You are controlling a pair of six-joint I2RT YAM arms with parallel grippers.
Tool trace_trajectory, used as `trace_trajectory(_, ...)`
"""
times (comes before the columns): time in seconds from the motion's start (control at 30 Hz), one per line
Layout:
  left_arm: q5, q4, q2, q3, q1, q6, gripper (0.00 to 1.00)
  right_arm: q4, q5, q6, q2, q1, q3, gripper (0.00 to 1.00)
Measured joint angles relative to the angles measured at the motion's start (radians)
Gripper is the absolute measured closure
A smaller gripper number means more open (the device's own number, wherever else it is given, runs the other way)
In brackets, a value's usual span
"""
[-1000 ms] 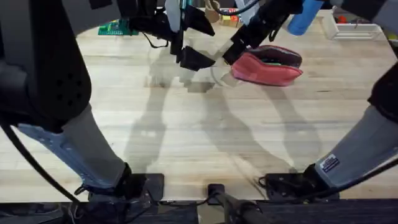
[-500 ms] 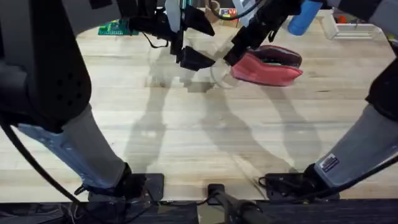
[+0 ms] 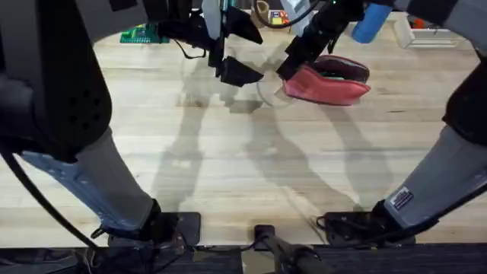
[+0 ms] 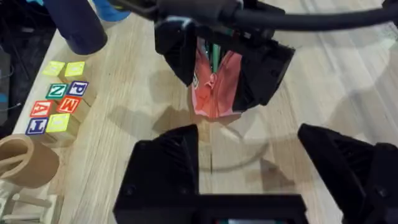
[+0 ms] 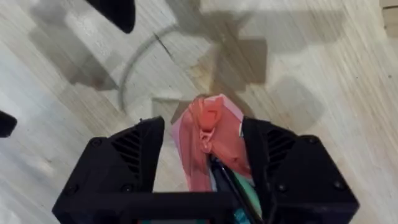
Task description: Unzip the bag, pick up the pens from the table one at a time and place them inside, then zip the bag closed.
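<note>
Little has shifted: the right gripper stays at the bag's left end, fingers spread around it. At upper centre, the left gripper hangs open beside. On the pale plank table, the coral pouch gapes, a green pen inside. Letter blocks read P, N, M, A, T.

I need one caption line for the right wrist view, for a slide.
Right gripper straddles the end of the coral-pink bag, pens visible inside, above the light-wood table.
</note>
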Motion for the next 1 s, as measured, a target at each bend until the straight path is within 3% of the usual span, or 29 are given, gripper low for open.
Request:
trace_trajectory(0.53, 0.000, 0.000, 0.000, 0.000, 0.000, 0.000, 0.007, 0.002, 0.007, -0.002, 0.000, 0.000, 0.000, 0.513)
trace_trajectory(0.73, 0.000, 0.000, 0.000, 0.000, 0.000, 0.000, 0.008, 0.006, -0.003, -0.003, 0.000, 0.000, 0.000, 0.727)
trace_trajectory(1.0, 0.000, 0.000, 0.000, 0.000, 0.000, 0.000, 0.007, 0.023, -0.010, -0.004, 0.000, 0.000, 0.000, 0.774)
